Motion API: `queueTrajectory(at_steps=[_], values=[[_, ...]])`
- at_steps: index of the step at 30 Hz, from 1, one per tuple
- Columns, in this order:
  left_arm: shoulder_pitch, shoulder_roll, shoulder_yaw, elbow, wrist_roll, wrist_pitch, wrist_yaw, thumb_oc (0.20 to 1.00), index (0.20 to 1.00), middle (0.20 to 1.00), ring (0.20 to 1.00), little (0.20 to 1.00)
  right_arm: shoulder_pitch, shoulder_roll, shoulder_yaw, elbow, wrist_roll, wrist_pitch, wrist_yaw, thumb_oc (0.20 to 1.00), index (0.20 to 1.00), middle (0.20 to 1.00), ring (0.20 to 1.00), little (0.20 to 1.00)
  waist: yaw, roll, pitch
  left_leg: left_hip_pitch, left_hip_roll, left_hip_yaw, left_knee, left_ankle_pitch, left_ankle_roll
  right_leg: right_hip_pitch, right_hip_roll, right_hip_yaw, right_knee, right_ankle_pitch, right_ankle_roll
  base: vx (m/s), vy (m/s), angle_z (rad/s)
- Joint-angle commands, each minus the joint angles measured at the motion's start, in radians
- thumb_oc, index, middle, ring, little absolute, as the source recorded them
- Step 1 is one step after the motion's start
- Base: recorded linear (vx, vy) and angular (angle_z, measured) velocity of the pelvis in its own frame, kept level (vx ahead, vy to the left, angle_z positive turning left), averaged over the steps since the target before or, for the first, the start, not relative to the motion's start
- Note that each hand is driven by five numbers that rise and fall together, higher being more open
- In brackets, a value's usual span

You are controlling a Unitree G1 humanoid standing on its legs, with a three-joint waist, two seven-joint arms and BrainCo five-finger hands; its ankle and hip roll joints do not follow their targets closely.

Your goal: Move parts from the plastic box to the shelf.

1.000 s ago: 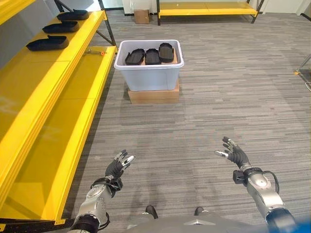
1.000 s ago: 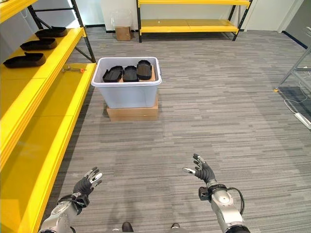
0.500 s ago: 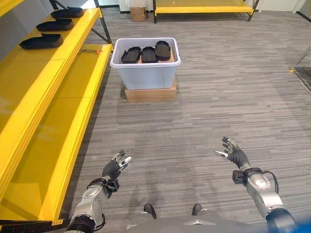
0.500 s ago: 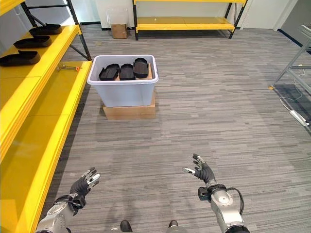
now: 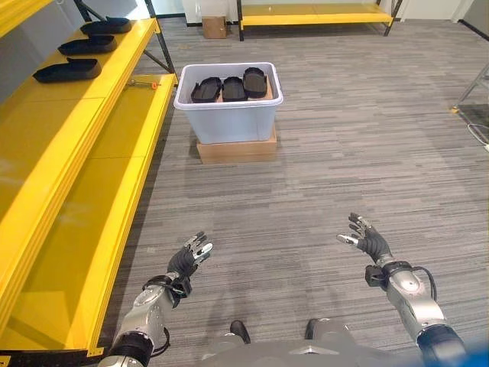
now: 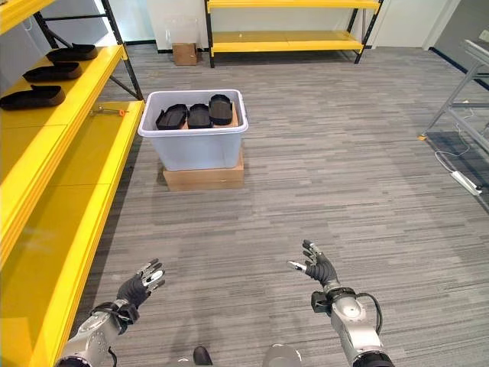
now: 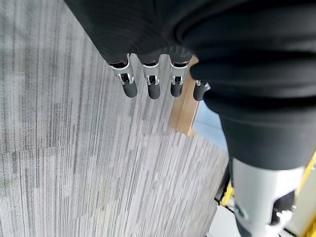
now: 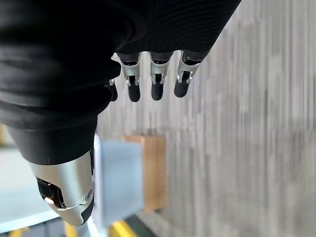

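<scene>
1. Ahead, a pale plastic box [image 5: 228, 107] is seen standing on a flat cardboard carton [image 5: 238, 149] on the grey striped floor [image 5: 321, 153], just beside the end of the yellow shelf [image 5: 84, 138].
2. Three black parts [image 5: 229, 86] are held in the box, laid side by side along its far half and touching or nearly touching one another.
3. Three more black parts [image 5: 67, 70] are set in a row on the upper level of the shelf, each a little apart from the next.
4. A small tool with an orange tip [image 5: 145, 83] is laid on the lower level of the shelf, near the box; what it is cannot be made out with certainty.
5. The left hand [image 5: 187, 260] is held well above the floor, well apart from the box, with its fingers [image 7: 131, 89] extended and relaxed and nothing grasped.
6. The right hand [image 5: 368, 241] is likewise held well above the floor, fingers [image 8: 155, 89] spread and straight, nothing grasped.
7. A second yellow rack [image 5: 317, 14] and a small brown carton [image 5: 215, 27] are seen by the far wall.
</scene>
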Motion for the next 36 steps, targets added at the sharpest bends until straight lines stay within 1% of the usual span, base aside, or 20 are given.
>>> queueTrajectory(at_steps=[1,3,4,5,6,7,9,11,13,14,15,16,17,18,19,21,24,27,33,36], values=[[0.014,-0.009,-0.019,-0.061,-0.05,-0.05,-0.011,1.0,1.0,1.0,1.0,1.0,-0.029,0.004,-0.002,-0.036,0.039,-0.024,0.06,1.0,1.0,1.0,1.0,1.0,0.0,0.034,-0.019,0.049,0.03,-0.042,-0.084,-0.029,-0.047,-0.018,0.083,-0.092,0.005,-0.04,-0.032,0.34,-0.084,-0.26],[0.015,-0.012,-0.048,-0.135,-0.051,-0.014,-0.012,1.0,1.0,1.0,1.0,1.0,-0.002,0.017,-0.01,-0.071,0.022,-0.023,0.067,1.0,1.0,1.0,1.0,1.0,-0.033,-0.001,-0.004,0.099,0.015,-0.054,-0.068,-0.085,-0.056,0.014,0.077,-0.115,-0.365,0.001,-0.045,0.55,-0.259,0.08],[-0.022,-0.027,-0.096,-0.163,-0.024,0.004,0.021,1.0,1.0,1.0,1.0,1.0,-0.005,0.027,0.005,-0.08,-0.018,-0.04,0.045,1.0,1.0,1.0,1.0,1.0,-0.04,-0.03,0.005,0.118,0.005,-0.062,-0.054,-0.132,-0.056,0.011,0.022,-0.109,-0.569,0.106,-0.011,0.78,-0.393,0.77],[-0.047,-0.032,-0.14,-0.18,-0.023,0.023,0.048,1.0,1.0,1.0,1.0,1.0,-0.006,0.033,0.009,-0.093,-0.036,-0.037,0.028,1.0,1.0,1.0,1.0,1.0,-0.048,-0.016,0.022,0.139,0.028,-0.076,-0.04,-0.169,-0.063,-0.042,-0.016,-0.058,-0.665,0.12,0.001,0.86,-0.483,1.32],[-0.05,-0.031,-0.162,-0.188,-0.001,0.025,0.042,1.0,1.0,1.0,1.0,1.0,0.008,0.042,0.014,-0.105,-0.046,-0.042,0.004,1.0,1.0,1.0,1.0,1.0,-0.055,-0.02,0.034,0.124,0.039,-0.079,0.004,-0.18,-0.062,-0.054,-0.011,-0.016,-0.674,0.115,-0.006,1.06,-0.534,1.1],[-0.04,-0.031,-0.184,-0.189,0.011,0.013,0.039,1.0,1.0,1.0,1.0,1.0,0.028,0.04,0.022,-0.084,-0.068,-0.074,-0.018,1.0,1.0,1.0,1.0,1.0,-0.053,-0.042,0.035,0.102,0.044,-0.053,0.108,-0.233,-0.057,0.009,-0.004,-0.043,-0.676,0.109,0.0,0.95,-0.466,0.91],[-0.037,-0.029,-0.187,-0.185,0.008,0.008,0.052,1.0,1.0,1.0,1.0,1.0,0.014,0.021,0.043,-0.052,-0.059,-0.086,-0.026,1.0,1.0,1.0,1.0,1.0,-0.042,-0.045,0.018,0.1,0.039,-0.019,0.162,-0.264,-0.061,0.057,0.015,-0.12,-0.663,0.079,-0.009,0.83,-0.279,0.38],[-0.021,-0.03,-0.161,-0.188,-0.018,0.02,0.055,1.0,1.0,1.0,1.0,1.0,0.009,0.001,0.059,-0.034,-0.047,-0.08,-0.015,1.0,1.0,1.0,1.0,1.0,-0.036,-0.038,-0.016,0.096,0.017,-0.002,0.264,-0.313,-0.072,0.09,0.049,-0.153,-0.653,0.056,-0.047,0.73,-0.19,-0.24],[0.003,-0.031,-0.136,-0.174,-0.026,0.009,0.033,1.0,1.0,1.0,1.0,1.0,0.02,-0.021,0.066,-0.031,-0.11,-0.086,-0.001,1.0,1.0,1.0,1.0,1.0,-0.043,-0.008,-0.054,0.101,0.016,0.011,0.349,-0.22,-0.128,0.114,0.114,-0.174,-0.656,0.021,-0.088,0.58,-0.177,-0.15],[0.013,-0.032,-0.119,-0.161,-0.042,0.012,0.027,1.0,1.0,1.0,1.0,1.0,0.027,-0.042,0.068,-0.033,-0.108,-0.083,0.008,1.0,1.0,1.0,1.0,1.0,-0.044,0.005,-0.065,0.061,0.042,0.022,0.484,-0.097,-0.192,0.152,0.155,-0.18,-0.68,-0.011,-0.126,0.43,-0.242,0.45],[0.014,-0.032,-0.112,-0.161,-0.048,0.018,0.026,1.0,1.0,1.0,1.0,1.0,0.029,-0.046,0.066,-0.034,-0.112,-0.083,0.007,1.0,1.0,1.0,1.0,1.0,-0.042,0.002,-0.063,0.008,0.073,0.031,0.584,-0.06,-0.219,0.172,0.164,-0.179,-0.689,-0.026,-0.144,0.48,-0.34,0.66],[0.012,-0.033,-0.081,-0.146,-0.053,0.03,0.033,1.0,1.0,1.0,1.0,1.0,0.026,-0.063,0.062,-0.024,-0.109,-0.089,0.004,1.0,1.0,1.0,1.0,1.0,-0.031,-0.008,-0.043,-0.116,0.192,0.049,0.737,0.007,-0.261,0.228,0.174,-0.177,-0.699,-0.074,-0.188,0.41,-0.215,0.44],[0.012,-0.045,-0.069,-0.129,-0.059,0.012,0.038,1.0,1.0,1.0,1.0,1.0,0.005,-0.069,0.066,-0.005,-0.101,-0.089,0.016,1.0,1.0,1.0,1.0,1.0,-0.024,-0.008,-0.026,-0.148,0.245,0.062,0.669,0.001,-0.238,0.257,0.175,-0.172,-0.687,-0.105,-0.201,0.49,-0.078,-0.18],[0.028,-0.054,-0.068,-0.122,-0.072,-0.01,0.051,1.0,1.0,1.0,1.0,1.0,-0.009,-0.068,0.068,0.009,-0.12,-0.088,0.026,1.0,1.0,1.0,1.0,1.0,-0.023,-0.011,-0.022,-0.124,0.256,0.087,0.563,-0.02,-0.211,0.274,0.168,-0.162,-0.68,-0.111,-0.195,0.58,0.284,-0.79],[0.058,-0.072,-0.067,-0.109,-0.096,-0.066,0.107,1.0,1.0,1.0,1.0,1.0,-0.01,-0.064,0.066,0.008,-0.149,-0.07,0.016,1.0,1.0,1.0,1.0,1.0,-0.021,-0.023,-0.029,-0.094,0.285,0.095,0.298,0.022,-0.194,0.318,0.155,-0.142,-0.691,-0.113,-0.178,0.5,0.347,-0.74],[0.065,-0.079,-0.059,-0.106,-0.107,-0.1,0.141,1.0,1.0,1.0,1.0,1.0,-0.006,-0.062,0.066,0.006,-0.148,-0.066,0.01,1.0,1.0,1.0,1.0,1.0,-0.011,-0.024,-0.032,-0.088,0.3,0.066,0.203,0.059,-0.207,0.335,0.147,-0.141,-0.697,-0.114,-0.17,0.3,0.25,-0.64],[0.081,-0.101,-0.016,-0.1,-0.09,-0.142,0.189,1.0,1.0,1.0,1.0,1.0,0.006,-0.071,0.071,-0.001,-0.153,-0.059,0.009,1.0,1.0,1.0,1.0,1.0,0.017,-0.03,-0.042,-0.081,0.408,-0.036,0.076,0.18,-0.265,0.356,0.114,-0.123,-0.699,-0.124,-0.156,0.24,0.245,-0.42],[0.088,-0.108,0.016,-0.093,-0.077,-0.164,0.236,1.0,1.0,1.0,1.0,1.0,0.021,-0.082,0.068,-0.015,-0.149,-0.049,0.02,1.0,1.0,1.0,1.0,1.0,0.021,-0.031,-0.049,-0.068,0.452,-0.075,0.061,0.2,-0.282,0.349,0.089,-0.105,-0.667,-0.146,-0.15,0.24,0.341,-0.41],[0.084,-0.106,0.032,-0.062,0.003,-0.182,0.279,1.0,1.0,1.0,1.0,1.0,0.059,-0.066,0.04,-0.016,-0.137,-0.058,0.005,1.0,1.0,1.0,1.0,1.0,0.002,-0.028,-0.056,-0.016,0.422,-0.025,0.041,0.121,-0.267,0.323,0.035,-0.125,-0.551,-0.178,-0.122,0.2,0.329,0.27],[0.059,-0.095,0.002,-0.037,0.039,-0.176,0.292,1.0,1.0,1.0,1.0,1.0,0.062,-0.041,0.027,-0.002,-0.077,-0.056,-0.015,1.0,1.0,1.0,1.0,1.0,0.003,-0.03,-0.042,-0.037,0.343,-0.031,0.079,0.068,-0.224,0.315,0.033,-0.113,-0.465,-0.214,-0.111,0.27,0.476,0.7]])
